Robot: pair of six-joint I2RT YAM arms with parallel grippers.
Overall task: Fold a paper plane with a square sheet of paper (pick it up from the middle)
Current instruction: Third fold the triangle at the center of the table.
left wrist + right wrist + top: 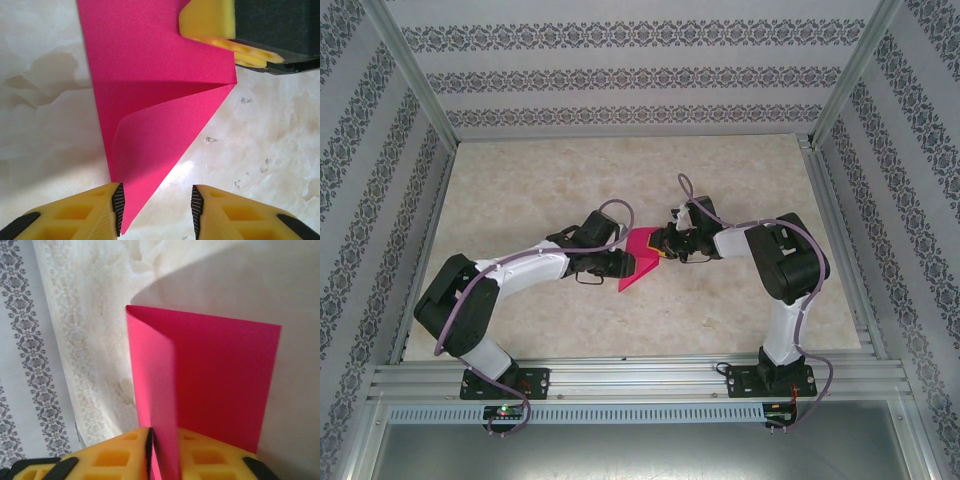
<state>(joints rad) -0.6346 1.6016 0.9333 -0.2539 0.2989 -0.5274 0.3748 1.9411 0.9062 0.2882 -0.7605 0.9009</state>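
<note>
Left gripper [157, 207]: jaws apart, nothing pinched. The paper's pointed tip lies just beside the left pad.

Pink paper [150, 75]: mid-table [720, 330], well away from every edge, held between the two grippers. It is creased down the middle. One corner flap is turned over into a slanted edge, but it bows up and is not pressed flat.

Right gripper [152, 455]: closed on the paper at its fold.

Progress, by my reckoning: early. Centre crease done, first nose fold only started. Second corner, narrowing folds and wings remain. No slim dart yet.
</note>
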